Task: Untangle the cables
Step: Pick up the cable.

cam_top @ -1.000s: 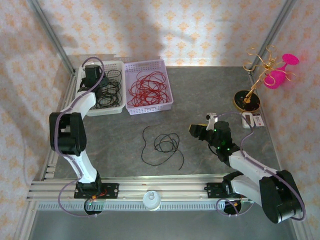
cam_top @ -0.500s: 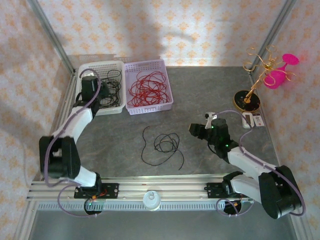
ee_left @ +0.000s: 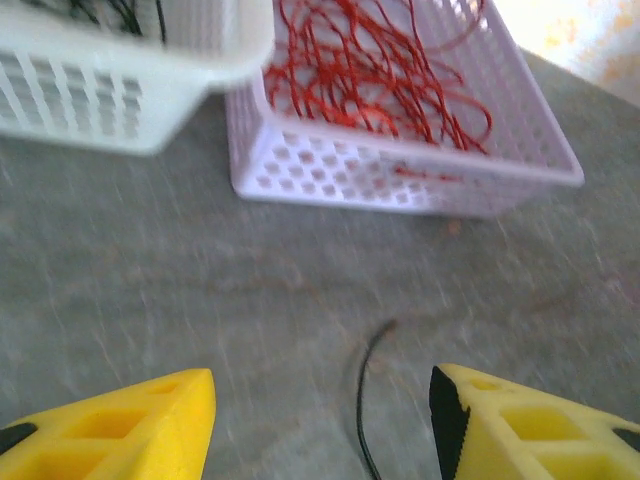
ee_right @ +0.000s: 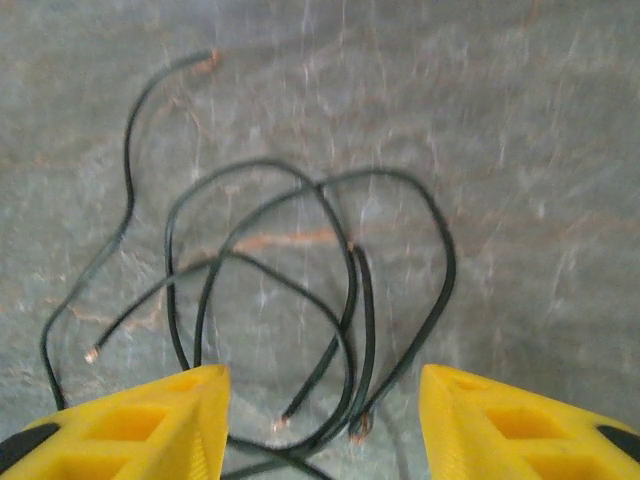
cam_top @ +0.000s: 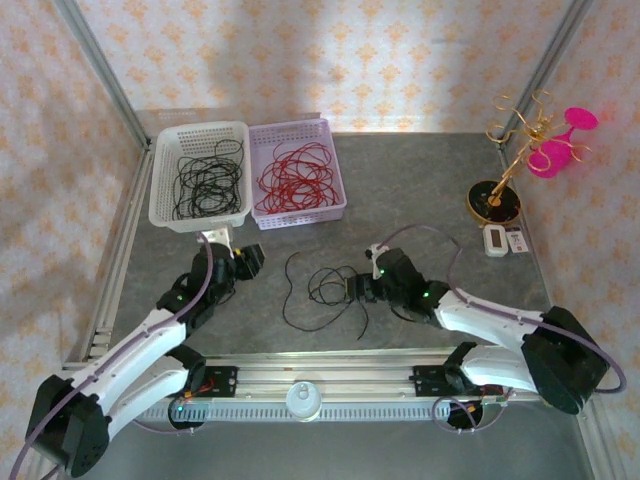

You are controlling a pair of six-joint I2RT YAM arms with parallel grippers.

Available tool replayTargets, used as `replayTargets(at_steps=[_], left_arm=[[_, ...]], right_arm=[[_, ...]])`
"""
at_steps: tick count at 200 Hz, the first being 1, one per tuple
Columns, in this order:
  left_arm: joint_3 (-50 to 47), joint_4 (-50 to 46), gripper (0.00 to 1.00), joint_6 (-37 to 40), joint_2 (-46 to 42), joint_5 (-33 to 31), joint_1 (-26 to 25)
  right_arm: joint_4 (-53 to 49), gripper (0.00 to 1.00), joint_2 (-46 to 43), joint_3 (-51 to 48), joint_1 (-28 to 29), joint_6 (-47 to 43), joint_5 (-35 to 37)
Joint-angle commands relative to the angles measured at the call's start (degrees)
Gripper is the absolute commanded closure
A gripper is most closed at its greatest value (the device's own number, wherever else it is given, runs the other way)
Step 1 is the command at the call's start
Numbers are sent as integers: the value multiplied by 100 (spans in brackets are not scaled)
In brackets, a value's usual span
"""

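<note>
Loose black cables lie in overlapping loops on the grey table between my two grippers. My left gripper is open just left of them; in its wrist view the gripper frames one black cable end lying on the table. My right gripper is open at the tangle's right edge; in its wrist view the black loops with bare copper tips lie in front of and between the open gripper. More black cables fill the white basket. Red cables fill the lilac basket.
The lilac basket and white basket stand side by side at the back left. A gold wire stand, a pink object and a small white device sit at the right. An aluminium rail runs along the near edge.
My left arm has swung from over the white basket to above the table beside the loose black cables. My right gripper has moved left to the tangle's edge.
</note>
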Motion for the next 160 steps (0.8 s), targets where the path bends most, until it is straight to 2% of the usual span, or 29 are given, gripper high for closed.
replayTargets(at_steps=[1,29,90,160], left_arm=[[-235,119,40,-653,-264,75,-222],[-111,93,41,-535,-11,164,-264],[5,168,40,-379,160,173,-307],[144,128,40,-306,237,176,-335]], right_arm=[[-340,48,-15,-201,358,423,608],[-353,51,-23,-280,641,509,748],[-496,55,-385,-550,675,694,858],[28,66,482,-528,884,396,681]])
